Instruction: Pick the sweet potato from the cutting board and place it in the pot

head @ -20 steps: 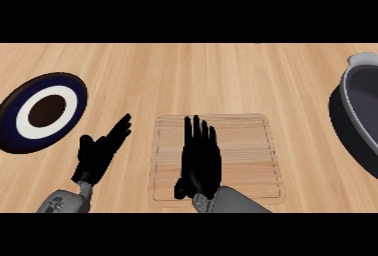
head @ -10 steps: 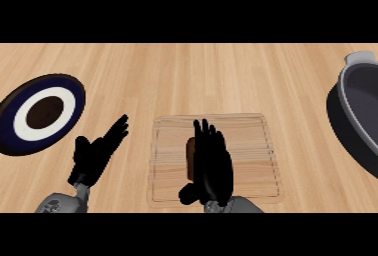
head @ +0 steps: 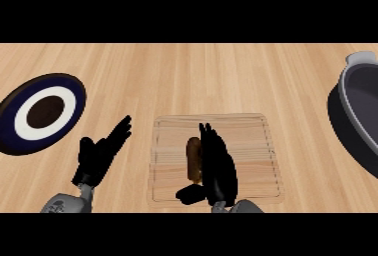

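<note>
Two hands are showing, and you are working with the right hand [head: 215, 167]. It is hovering over the cutting board [head: 255, 145], fingers straight and together, thumb sticking out low on its left, gripping nothing. The sweet potato [head: 194, 159] is lying on the board just to the left of those fingers, above the thumb and partly hidden by the hand; I cannot tell whether they are touching. The left hand [head: 102, 154] is resting open, off the board, well to the left of the right hand. The pot [head: 353, 115] is sitting far off to the right hand's right, at the tabletop's [head: 184, 75] edge of view.

Risks, as judgement only. By closing from here you are risking the fingers sliding along the potato's side and rolling it away leftward, since it is lying beside the palm, not under it. By carrying it rightward too low you are risking clipping the pot's rim.
</note>
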Motion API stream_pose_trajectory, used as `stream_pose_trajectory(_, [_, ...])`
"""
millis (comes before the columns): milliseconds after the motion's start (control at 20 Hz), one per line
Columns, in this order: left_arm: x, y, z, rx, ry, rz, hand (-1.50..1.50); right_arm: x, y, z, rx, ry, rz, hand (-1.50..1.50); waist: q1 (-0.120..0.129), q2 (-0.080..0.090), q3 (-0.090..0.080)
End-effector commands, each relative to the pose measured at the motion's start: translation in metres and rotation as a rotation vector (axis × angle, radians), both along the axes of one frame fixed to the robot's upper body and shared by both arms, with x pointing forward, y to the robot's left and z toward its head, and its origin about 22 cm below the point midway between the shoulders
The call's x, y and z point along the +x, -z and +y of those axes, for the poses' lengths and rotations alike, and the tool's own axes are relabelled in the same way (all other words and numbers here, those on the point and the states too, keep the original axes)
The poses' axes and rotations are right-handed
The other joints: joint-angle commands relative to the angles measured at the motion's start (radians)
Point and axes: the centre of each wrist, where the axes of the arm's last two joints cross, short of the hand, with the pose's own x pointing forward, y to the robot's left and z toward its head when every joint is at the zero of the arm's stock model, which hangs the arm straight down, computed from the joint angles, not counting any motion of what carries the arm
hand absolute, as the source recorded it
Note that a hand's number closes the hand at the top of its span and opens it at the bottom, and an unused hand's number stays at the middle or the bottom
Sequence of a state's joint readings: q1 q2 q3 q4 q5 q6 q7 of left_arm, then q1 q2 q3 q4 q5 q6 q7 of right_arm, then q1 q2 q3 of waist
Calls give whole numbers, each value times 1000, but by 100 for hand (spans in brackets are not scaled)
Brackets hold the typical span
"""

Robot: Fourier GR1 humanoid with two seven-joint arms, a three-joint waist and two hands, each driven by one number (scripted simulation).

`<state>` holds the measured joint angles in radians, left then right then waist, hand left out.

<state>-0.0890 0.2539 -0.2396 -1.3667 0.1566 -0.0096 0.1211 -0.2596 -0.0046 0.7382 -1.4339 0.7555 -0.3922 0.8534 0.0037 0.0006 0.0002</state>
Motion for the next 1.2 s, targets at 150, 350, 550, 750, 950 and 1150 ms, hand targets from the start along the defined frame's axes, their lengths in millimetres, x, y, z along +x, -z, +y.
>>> stream_pose_trajectory(150, [-2,-1,2,-10,0,-1,0,11,39,-16,98,46,21,-150,4,0,0])
stream_pose_trajectory(350, [-1,7,19,-5,-3,0,0,15,61,-30,117,22,21,-150,1,1,0])
stream_pose_trajectory(550, [5,-17,5,-1,-7,10,0,31,61,-24,-9,-96,25,150,5,0,0])
stream_pose_trajectory(750, [4,12,1,4,5,6,0,16,71,-54,115,-54,11,150,-4,1,0])
stream_pose_trajectory(950, [6,1,15,-6,-12,-17,0,0,91,-47,157,-67,-54,150,-2,0,0])
stream_pose_trajectory(1150, [2,-8,-2,6,-3,-11,0,5,96,-42,122,-120,-168,150,2,0,0])
